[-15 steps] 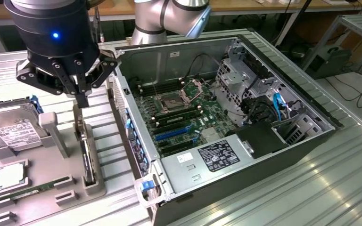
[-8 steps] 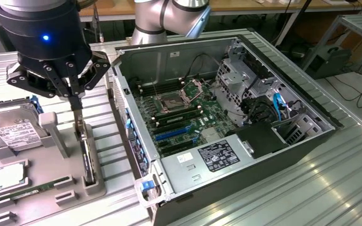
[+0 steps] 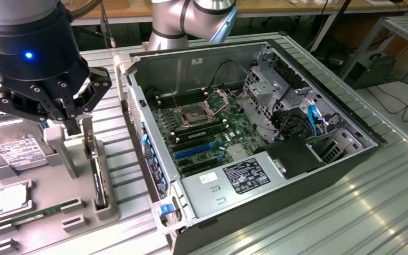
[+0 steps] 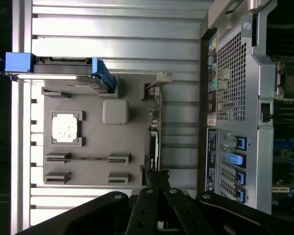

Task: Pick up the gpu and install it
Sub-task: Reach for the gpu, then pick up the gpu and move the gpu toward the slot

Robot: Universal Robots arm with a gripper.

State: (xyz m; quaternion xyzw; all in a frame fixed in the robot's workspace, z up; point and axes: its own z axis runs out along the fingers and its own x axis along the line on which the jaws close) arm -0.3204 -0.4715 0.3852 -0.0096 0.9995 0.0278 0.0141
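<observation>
At the exterior view's left, a grey tray [image 3: 62,186] [image 4: 95,142] sits on the ribbed metal bench [image 3: 346,212]. A hard drive [image 3: 13,151] [image 4: 59,68] lies at the tray's edge farthest from the computer case [image 3: 189,69] [image 4: 235,73]. Along that same edge, closer to the camera, sits a square processor chip [image 3: 11,197] [image 4: 66,128]. Next to it a narrow green memory stick [image 3: 27,218] [image 4: 83,158] rests in its holders by the tray's near corner.

My gripper [image 3: 73,125] [image 4: 155,182] hangs over the tray, just right of the hard drive, with its fingers pressed together and empty. Just right of my fingertips, the graphics card [image 3: 98,175] [image 4: 153,142] stands on its long edge in grey holders along the tray's edge nearest the case. In the wrist view my fingertips line up with one end of the card, and I cannot tell whether they touch it.

Further right, the case lies on the bench just beside the tray, its side open and the motherboard [image 3: 204,133] facing up.
</observation>
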